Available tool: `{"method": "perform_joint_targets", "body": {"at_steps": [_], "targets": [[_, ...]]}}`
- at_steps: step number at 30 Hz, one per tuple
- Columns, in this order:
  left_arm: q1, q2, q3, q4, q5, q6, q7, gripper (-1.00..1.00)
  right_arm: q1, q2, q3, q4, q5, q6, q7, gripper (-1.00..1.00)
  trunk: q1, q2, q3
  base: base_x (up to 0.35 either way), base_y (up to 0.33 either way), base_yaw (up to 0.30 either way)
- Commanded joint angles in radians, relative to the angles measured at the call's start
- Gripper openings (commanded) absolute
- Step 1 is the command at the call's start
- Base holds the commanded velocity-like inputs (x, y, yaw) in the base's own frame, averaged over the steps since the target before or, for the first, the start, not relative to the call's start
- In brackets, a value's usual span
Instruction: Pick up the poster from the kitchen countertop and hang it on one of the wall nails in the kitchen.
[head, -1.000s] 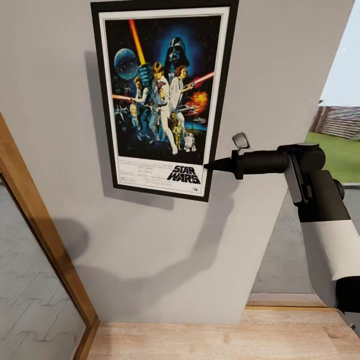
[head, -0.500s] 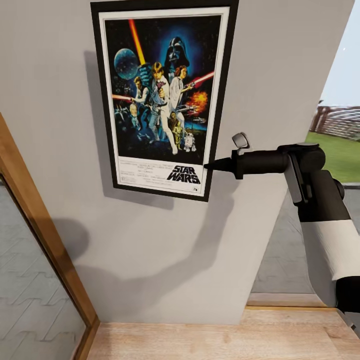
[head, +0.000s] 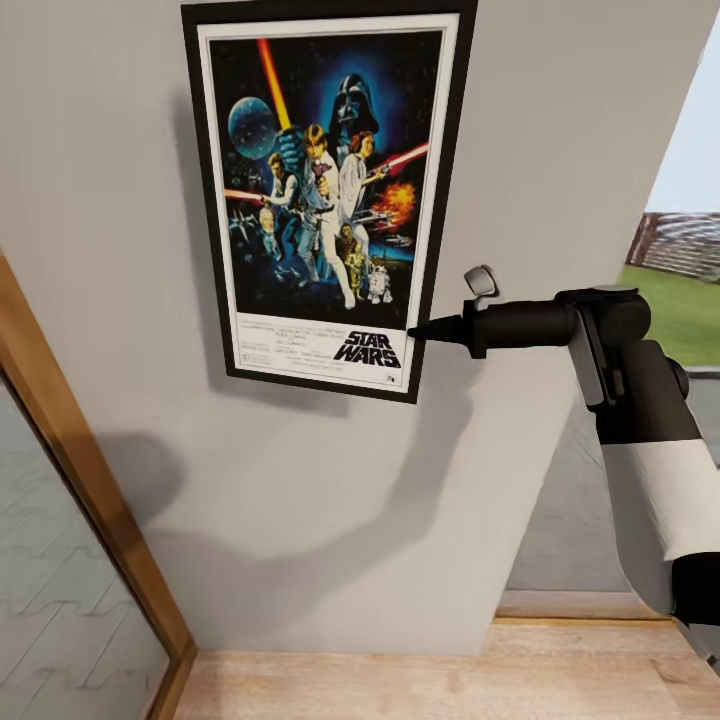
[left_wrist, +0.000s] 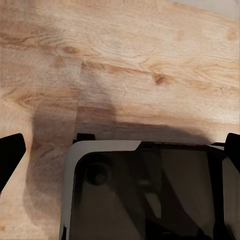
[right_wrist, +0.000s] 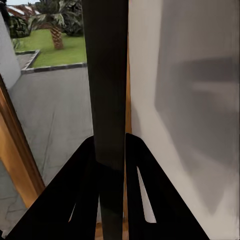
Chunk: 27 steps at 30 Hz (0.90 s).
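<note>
We face a plain grey wall (head: 330, 500) above a pale wooden floor (head: 400, 690), with a wood-framed glass door (head: 70, 560) to the far side of our right gripper (head: 415, 331). The black-framed portrait Star Wars poster (head: 325, 190), white-bordered with blue-black artwork, is held in front of the wall. Our right gripper's dark fingers (right_wrist: 107, 185) are closed on the poster's right edge. Our left gripper (left_wrist: 120, 150) hangs over the floor, fingers spread wide.

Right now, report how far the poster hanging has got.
Done: the Star Wars poster is off the countertop and up in front of the grey wall. In hand: the right gripper clamps its frame edge. Left: hang it on a nail, hidden here, then release.
</note>
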<state>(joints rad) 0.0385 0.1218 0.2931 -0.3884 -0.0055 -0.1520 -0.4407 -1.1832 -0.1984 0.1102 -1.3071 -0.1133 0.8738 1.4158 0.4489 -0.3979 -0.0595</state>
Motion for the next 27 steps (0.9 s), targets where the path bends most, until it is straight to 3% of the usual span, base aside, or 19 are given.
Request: {"method": "perform_joint_targets", "body": {"at_steps": [1,27], "targets": [[0.000,-0.001,0.006,-0.001,-0.001,0.000,-0.007,1.00,-0.001,-0.001,0.002,0.000,-0.006,0.010,-0.002,-1.00,0.001,-0.002,-0.002,0.276,0.000,0.000],[0.000,-0.001,0.006,-0.001,-0.001,0.000,-0.007,1.00,-0.001,-0.001,0.002,0.000,-0.006,0.010,-0.002,-1.00,0.001,-0.002,-0.002,0.091,0.000,0.000]]}}
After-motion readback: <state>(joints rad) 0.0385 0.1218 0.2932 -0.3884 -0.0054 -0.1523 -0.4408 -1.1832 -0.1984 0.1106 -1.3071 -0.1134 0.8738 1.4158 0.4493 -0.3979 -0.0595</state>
